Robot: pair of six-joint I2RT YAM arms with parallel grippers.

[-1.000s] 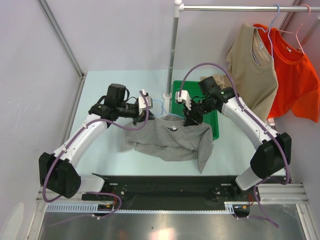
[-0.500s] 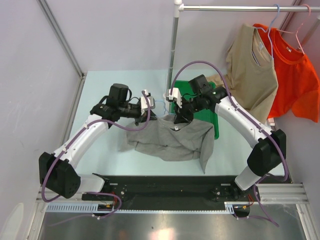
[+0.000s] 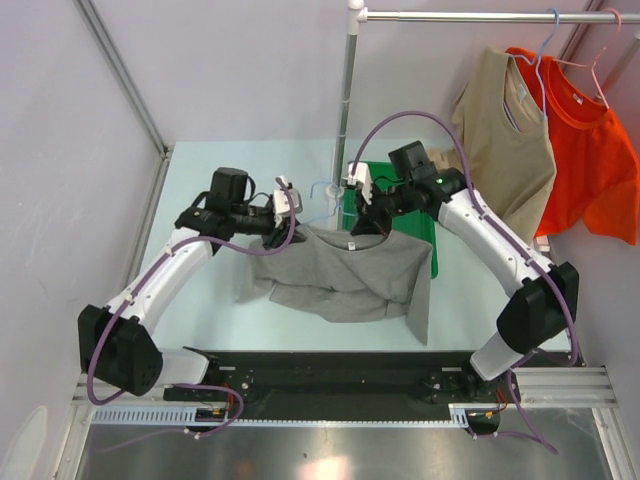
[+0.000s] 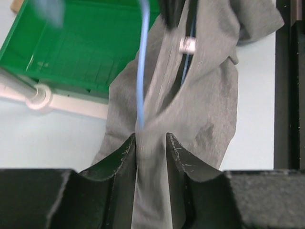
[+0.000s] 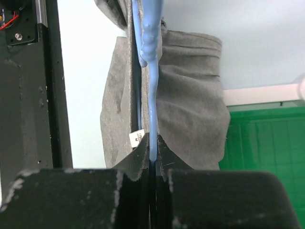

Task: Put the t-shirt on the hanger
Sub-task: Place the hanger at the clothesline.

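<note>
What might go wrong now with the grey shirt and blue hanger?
The left gripper has its fingers apart around the t-shirt, so that side may slip and sag off the wire. The right gripper pinches only the thin hanger, which could twist under the hanging cloth.

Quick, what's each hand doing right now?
Left hand: open, shirt in the gap.
Right hand: closed on the hanger.

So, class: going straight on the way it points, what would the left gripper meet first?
The t-shirt: grey cloth lies between the left gripper's fingers, with the hanger wire seemingly just beyond.
</note>
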